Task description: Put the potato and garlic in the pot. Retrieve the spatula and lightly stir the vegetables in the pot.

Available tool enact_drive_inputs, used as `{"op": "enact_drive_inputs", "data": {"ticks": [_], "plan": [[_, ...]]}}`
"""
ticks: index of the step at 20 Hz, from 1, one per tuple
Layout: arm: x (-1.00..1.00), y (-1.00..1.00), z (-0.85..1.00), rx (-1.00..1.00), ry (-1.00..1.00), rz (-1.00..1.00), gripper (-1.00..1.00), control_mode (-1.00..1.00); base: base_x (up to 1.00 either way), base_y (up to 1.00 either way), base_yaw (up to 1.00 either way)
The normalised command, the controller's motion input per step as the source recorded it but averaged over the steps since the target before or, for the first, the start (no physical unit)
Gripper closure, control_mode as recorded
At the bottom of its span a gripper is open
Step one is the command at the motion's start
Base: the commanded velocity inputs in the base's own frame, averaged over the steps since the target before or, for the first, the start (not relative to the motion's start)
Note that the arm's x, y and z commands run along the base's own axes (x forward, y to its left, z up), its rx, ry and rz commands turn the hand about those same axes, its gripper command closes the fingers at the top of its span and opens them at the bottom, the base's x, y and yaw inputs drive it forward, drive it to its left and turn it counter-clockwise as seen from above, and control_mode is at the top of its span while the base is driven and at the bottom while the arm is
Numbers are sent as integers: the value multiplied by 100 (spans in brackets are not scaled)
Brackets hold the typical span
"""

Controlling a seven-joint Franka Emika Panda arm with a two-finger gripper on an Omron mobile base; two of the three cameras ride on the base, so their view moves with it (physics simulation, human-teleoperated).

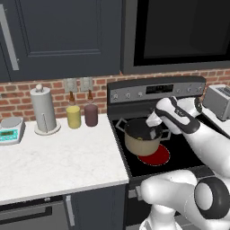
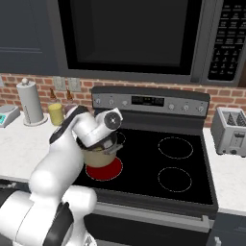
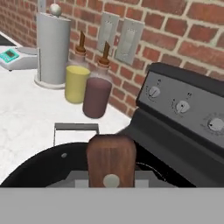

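Gripper (image 1: 153, 127) closed tight around the brown spatula handle (image 3: 111, 159), right over the pot (image 1: 143, 140).

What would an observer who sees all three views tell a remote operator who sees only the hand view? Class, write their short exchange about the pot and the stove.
Operator: I see the spatula over the pot, with its dark rim. Is the burner lit?
Observer: Yes, the burner under the pot glows red.
Operator: What colour is the pot outside?
Observer: Tan-beige, as the left base view shows.
Operator: Anything to the right of the stove?
Observer: A toaster stands on the counter there.
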Motion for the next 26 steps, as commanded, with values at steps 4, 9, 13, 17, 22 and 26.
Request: {"op": "enact_drive_inputs", "data": {"ticks": [4, 9, 13, 17, 22, 26], "plan": [[-35, 13, 55, 0, -23, 0, 100, -100, 0, 0, 0], [-1, 28, 29, 0, -10, 5, 100, -100, 0, 0, 0], [0, 10, -11, 0, 3, 6, 100, -100, 0, 0, 0], [-9, 0, -23, 0, 10, 0, 100, -100, 0, 0, 0], [-65, -6, -5, 0, 1, 0, 100, -100, 0, 0, 0], [-45, -13, 0, -3, 3, -1, 100, -100, 0, 0, 0]]}}
